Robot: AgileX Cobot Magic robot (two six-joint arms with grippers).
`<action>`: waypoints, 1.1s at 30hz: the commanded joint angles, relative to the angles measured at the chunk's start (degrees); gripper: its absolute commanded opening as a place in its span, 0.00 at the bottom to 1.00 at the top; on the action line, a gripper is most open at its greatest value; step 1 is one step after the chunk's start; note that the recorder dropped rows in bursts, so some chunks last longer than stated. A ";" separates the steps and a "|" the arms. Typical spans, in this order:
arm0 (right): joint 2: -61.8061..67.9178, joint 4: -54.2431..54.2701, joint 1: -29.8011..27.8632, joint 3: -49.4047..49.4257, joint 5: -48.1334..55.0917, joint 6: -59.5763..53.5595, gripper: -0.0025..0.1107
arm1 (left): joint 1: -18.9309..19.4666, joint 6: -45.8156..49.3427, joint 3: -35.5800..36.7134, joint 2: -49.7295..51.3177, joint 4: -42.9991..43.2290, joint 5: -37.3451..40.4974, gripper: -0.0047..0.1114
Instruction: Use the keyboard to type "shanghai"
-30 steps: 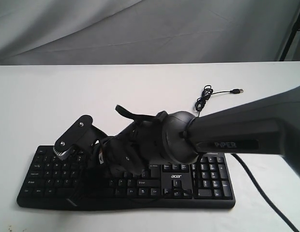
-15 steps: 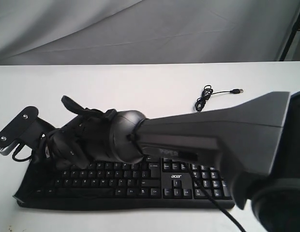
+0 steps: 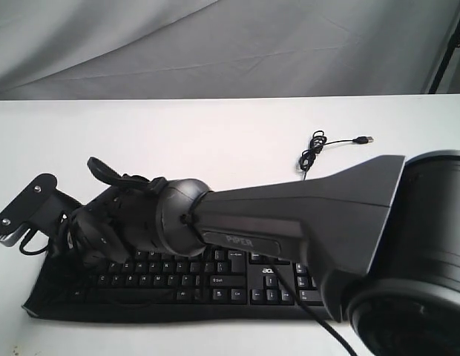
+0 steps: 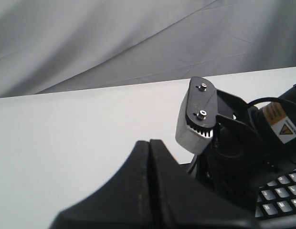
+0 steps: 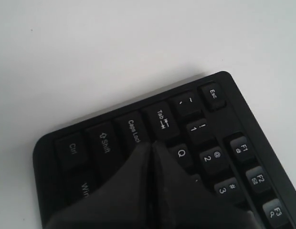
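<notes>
The black keyboard [image 3: 215, 282] lies along the table's front edge, with its left half under my right arm [image 3: 289, 215], which reaches across to the left. In the right wrist view my right gripper [image 5: 151, 144] is shut with nothing in it. Its tips sit over the keyboard's [image 5: 210, 129] left end, near Caps Lock, Tab and Q. The exterior view hides those fingertips under the wrist. My left gripper [image 4: 149, 142] is shut and empty, held off the keyboard [image 4: 279, 198], facing the right arm's wrist camera block [image 4: 198, 119].
The thin black cable [image 3: 314, 153] lies coiled behind the keyboard, its USB plug [image 3: 367, 139] at the right. The white table [image 3: 178, 133] stretches back to a grey cloth backdrop [image 3: 215, 44]. The right arm's big joint [image 3: 415, 267] fills the lower right.
My right arm has swung left along the keyboard, from about its middle to its left end. Its wrist camera block now hangs past the keyboard's left edge.
</notes>
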 commanded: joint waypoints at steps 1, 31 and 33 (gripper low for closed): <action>0.21 -0.52 -0.04 -0.35 0.36 -0.37 0.02 | -0.23 -0.16 0.25 -0.20 0.04 -0.27 0.04; -15.10 -4.44 -1.02 18.72 -1.27 6.19 0.02 | -0.23 -0.16 0.25 -0.20 0.04 -0.27 0.04; -16.91 -2.72 -2.05 23.13 -4.83 6.19 0.02 | -0.23 -0.16 0.25 -0.20 0.04 -0.27 0.04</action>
